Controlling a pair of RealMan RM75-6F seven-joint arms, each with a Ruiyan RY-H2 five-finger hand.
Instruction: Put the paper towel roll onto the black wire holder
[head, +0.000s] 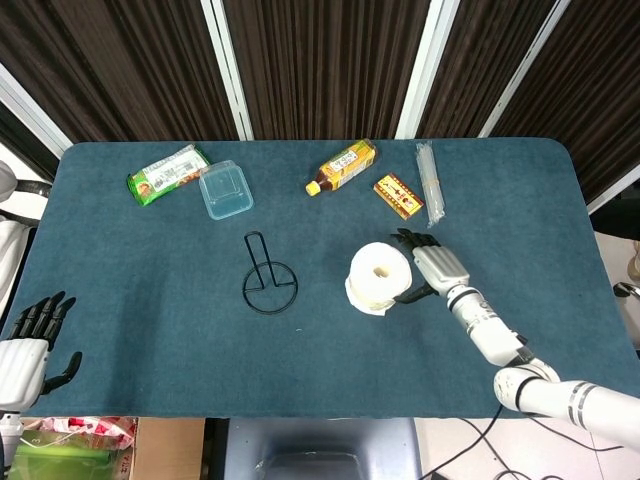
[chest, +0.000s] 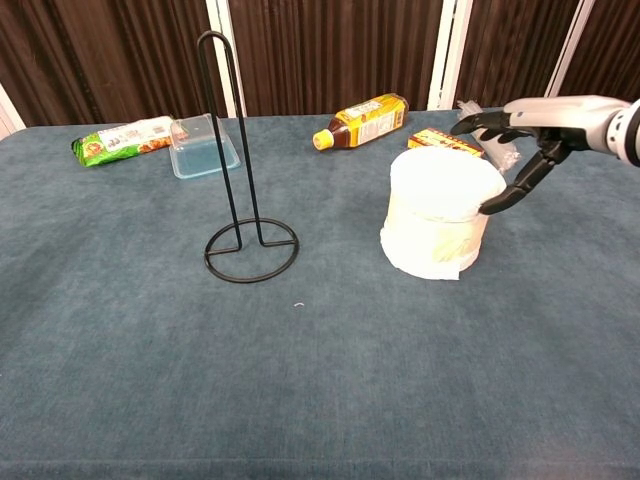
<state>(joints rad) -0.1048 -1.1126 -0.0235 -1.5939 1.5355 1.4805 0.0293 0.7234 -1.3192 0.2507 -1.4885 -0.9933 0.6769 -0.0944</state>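
Note:
The white paper towel roll (head: 379, 275) (chest: 440, 212) stands on end near the table's middle, with a loose sheet hanging at its base. About a hand's width to its left stands the black wire holder (head: 268, 277) (chest: 244, 198), a ring base with a tall upright loop. My right hand (head: 432, 266) (chest: 530, 130) is spread wide right beside the roll's right side, thumb near its front edge, holding nothing. My left hand (head: 28, 345) rests open at the table's near left corner, seen only in the head view.
Along the far edge lie a green snack packet (head: 167, 173), a clear plastic box (head: 225, 189), a tipped tea bottle (head: 342, 166), a small orange box (head: 398, 195) and a clear sleeve of straws (head: 431, 182). The table is covered in blue cloth (head: 150, 290).

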